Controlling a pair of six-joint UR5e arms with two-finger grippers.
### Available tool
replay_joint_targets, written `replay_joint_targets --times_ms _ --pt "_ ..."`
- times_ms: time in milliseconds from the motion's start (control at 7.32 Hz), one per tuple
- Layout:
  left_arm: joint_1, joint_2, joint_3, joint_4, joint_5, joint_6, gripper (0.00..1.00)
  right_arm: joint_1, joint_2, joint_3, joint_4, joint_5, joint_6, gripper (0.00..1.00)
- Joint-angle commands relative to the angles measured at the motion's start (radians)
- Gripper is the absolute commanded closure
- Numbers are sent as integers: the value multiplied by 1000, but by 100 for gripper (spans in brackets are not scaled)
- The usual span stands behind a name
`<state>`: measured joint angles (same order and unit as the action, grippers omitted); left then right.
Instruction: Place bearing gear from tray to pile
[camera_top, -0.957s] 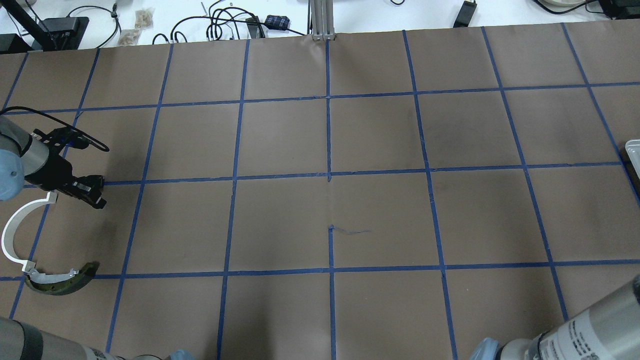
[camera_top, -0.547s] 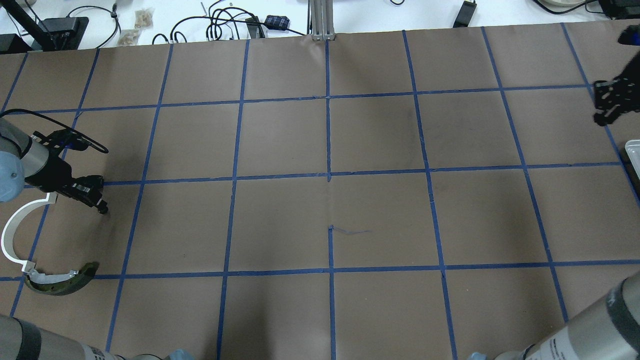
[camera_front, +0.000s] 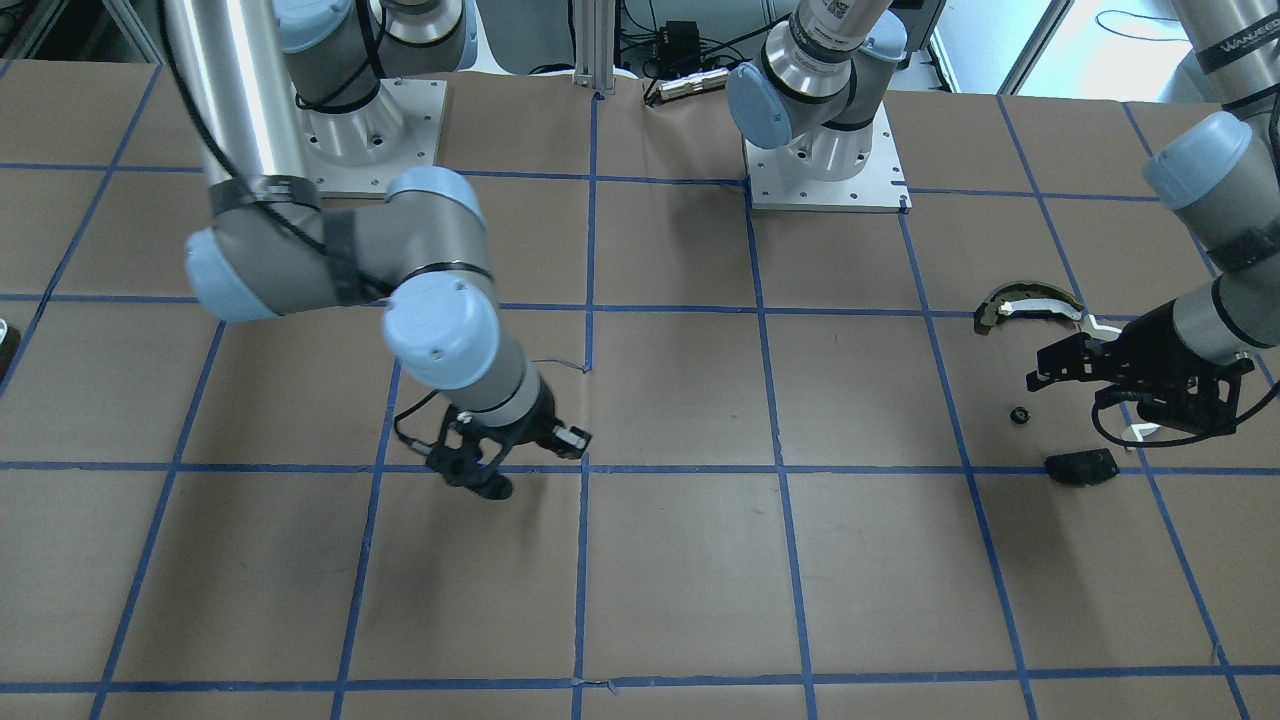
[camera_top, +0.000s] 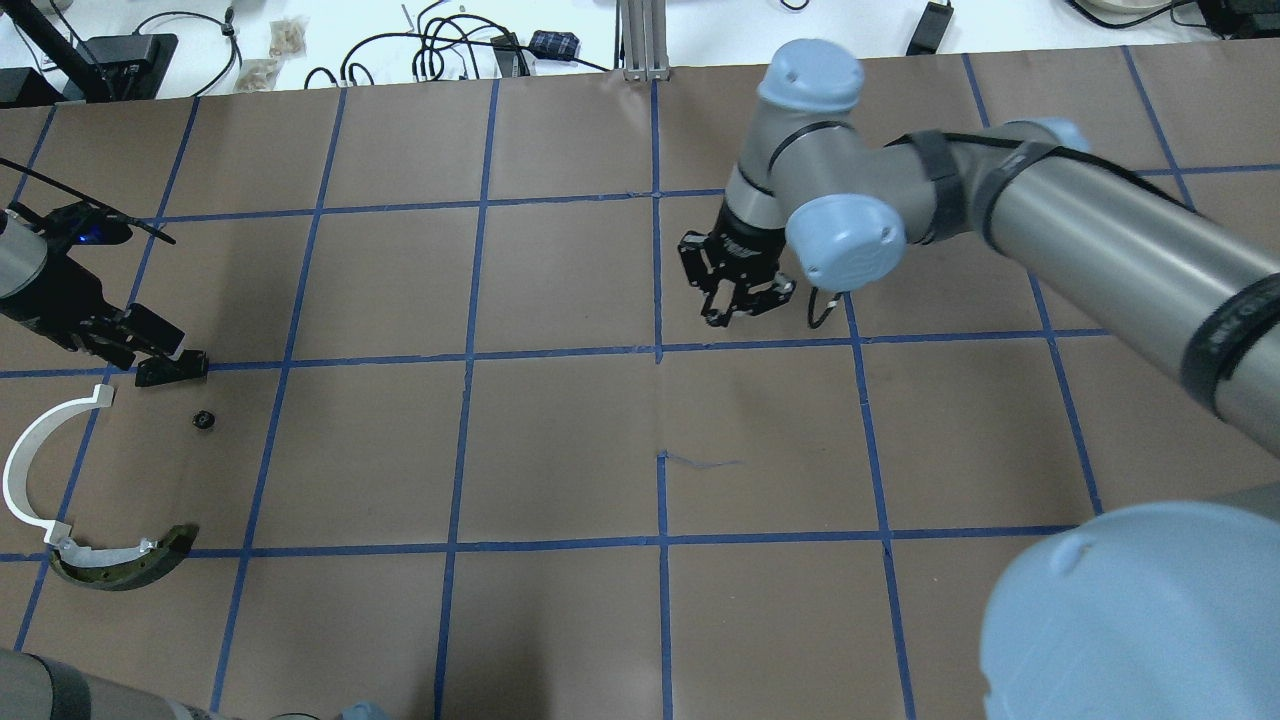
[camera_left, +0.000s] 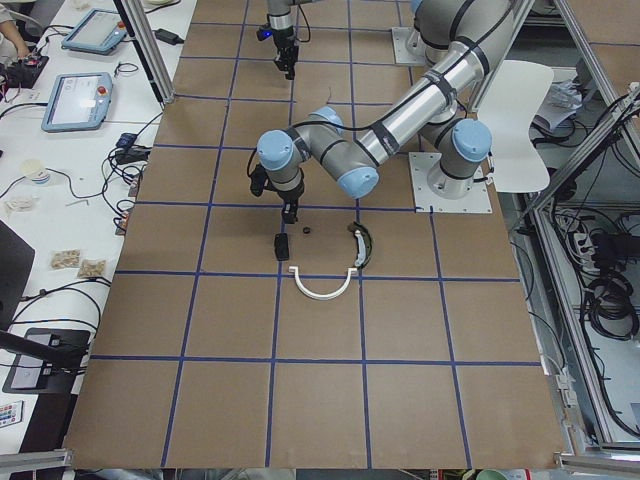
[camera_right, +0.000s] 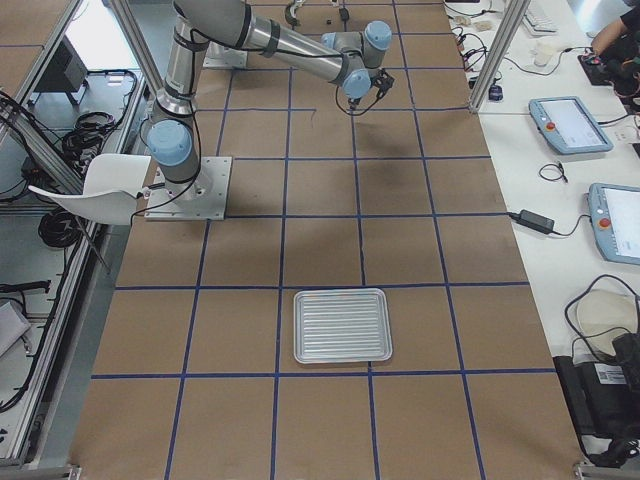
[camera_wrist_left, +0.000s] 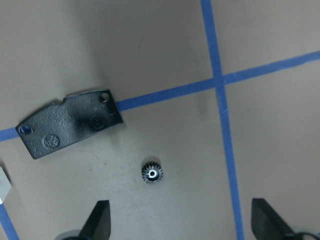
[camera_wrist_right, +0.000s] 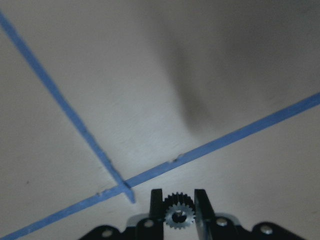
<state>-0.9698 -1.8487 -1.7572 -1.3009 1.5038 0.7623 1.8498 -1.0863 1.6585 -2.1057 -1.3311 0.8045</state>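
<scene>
My right gripper (camera_top: 741, 301) hangs over the middle of the table and is shut on a small toothed bearing gear (camera_wrist_right: 179, 216), held between its fingertips. A second small gear (camera_top: 203, 419) lies loose on the paper at the pile, also in the left wrist view (camera_wrist_left: 151, 173). The pile has a curved white strip (camera_top: 28, 462), a dark arc piece with a cream top (camera_top: 122, 566) and a flat black plate (camera_wrist_left: 70, 122). My left gripper (camera_wrist_left: 182, 222) is open and empty, just above this gear and beside the plate.
A ribbed silver tray (camera_right: 340, 325) sits at the table's right end, far from both grippers, and looks empty. The right arm's long forearm (camera_top: 1100, 235) spans the right half of the table. Cables and boxes (camera_top: 450, 45) lie beyond the far edge.
My right arm has swung in from the right edge to the table's middle. My left gripper has drawn back and up, and a gear now lies on the paper where it was.
</scene>
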Motion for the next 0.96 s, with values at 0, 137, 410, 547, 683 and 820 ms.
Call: replay_joint_targets --times_ms 0,137,410,547,683,820 --pt "-105 37 8 -32 9 -55 0 150 20 24 -85 16 215 100" --pt "-160 51 12 -40 9 -107 0 164 13 53 -86 3 219 69" --pt "-249 77 7 -41 1 -310 0 148 -1 61 -86 -48 203 0" --pt "-315 92 -1 -43 -4 -390 6 134 -9 60 -88 -50 191 0" --pt "-405 100 -2 -34 6 -509 6 76 -15 50 -80 -83 115 0" --pt "-484 112 -4 -32 1 -615 6 7 -52 56 -67 -98 -21 0"
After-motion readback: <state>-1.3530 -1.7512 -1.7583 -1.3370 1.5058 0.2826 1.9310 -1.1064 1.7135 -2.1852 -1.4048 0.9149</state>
